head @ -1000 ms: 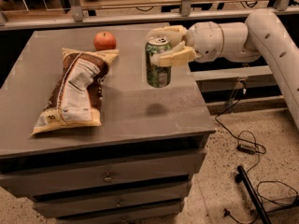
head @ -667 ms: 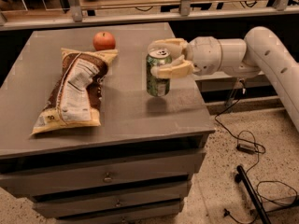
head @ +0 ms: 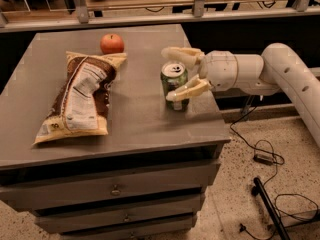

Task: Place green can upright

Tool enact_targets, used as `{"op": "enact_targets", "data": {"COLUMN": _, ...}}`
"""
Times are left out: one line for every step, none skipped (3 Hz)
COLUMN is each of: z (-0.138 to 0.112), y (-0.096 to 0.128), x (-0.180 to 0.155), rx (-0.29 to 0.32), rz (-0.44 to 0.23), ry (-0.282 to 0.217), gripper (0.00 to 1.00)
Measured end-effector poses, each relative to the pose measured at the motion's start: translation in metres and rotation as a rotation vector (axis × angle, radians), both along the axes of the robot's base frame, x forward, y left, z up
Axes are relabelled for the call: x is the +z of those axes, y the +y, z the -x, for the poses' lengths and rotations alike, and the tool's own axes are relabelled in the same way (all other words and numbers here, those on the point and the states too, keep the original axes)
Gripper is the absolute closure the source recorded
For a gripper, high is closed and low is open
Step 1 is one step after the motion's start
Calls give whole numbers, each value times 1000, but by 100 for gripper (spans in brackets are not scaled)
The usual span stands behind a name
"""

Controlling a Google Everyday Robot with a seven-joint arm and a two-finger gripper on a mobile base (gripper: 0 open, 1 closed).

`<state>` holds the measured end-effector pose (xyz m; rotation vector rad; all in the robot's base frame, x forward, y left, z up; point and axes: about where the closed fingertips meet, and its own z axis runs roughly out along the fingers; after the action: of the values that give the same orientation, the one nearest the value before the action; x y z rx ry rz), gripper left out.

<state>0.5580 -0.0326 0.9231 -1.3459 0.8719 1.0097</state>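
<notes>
We work over a speckled floor [head: 240, 199], with a metal rail [head: 125, 20] running behind the table [head: 140, 134]. The table is a grey cabinet with a flat top and three drawers [head: 115, 186] in its front. All three are shut, so their contents are hidden.

The arm [head: 290, 79] enters from the right, over the table's right edge. A chip bag [head: 80, 96] lies flat on the left half of the top, its long side running front to back. It has not moved since the earlier frames.

The gripper [head: 167, 75] sits at can height near the right edge. Its fingers [head: 187, 89] now stand wider apart than 0.7 s ago: one behind the can's top, one across its front. We cannot tell whether they touch it.

The can [head: 174, 80] stands upright on the table, silver top up, right of the bag. One second ago it hung above the surface. Since 0.7 s ago it has come down onto the table. The apple [head: 112, 43] rests near the back edge, just beyond the bag, unchanged.

Bare top lies between bag and can and along the front edge. Cables [head: 265, 156] lie on the floor to the right.
</notes>
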Motion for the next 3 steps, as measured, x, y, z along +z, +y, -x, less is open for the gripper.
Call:
{"op": "enact_targets", "data": {"z": -1, "y": -17, "x": 9, "rx": -44, "rz": 38, "ry": -80, "gripper": 0}}
{"op": "enact_targets", "data": {"z": -8, "y": -39, "x": 13, "rx": -105, "rz": 84, "ry": -98, "gripper": 0}}
{"op": "enact_targets", "data": {"z": -21, "y": -73, "x": 10, "rx": -215, "rz": 317, "ry": -39, "gripper": 0}}
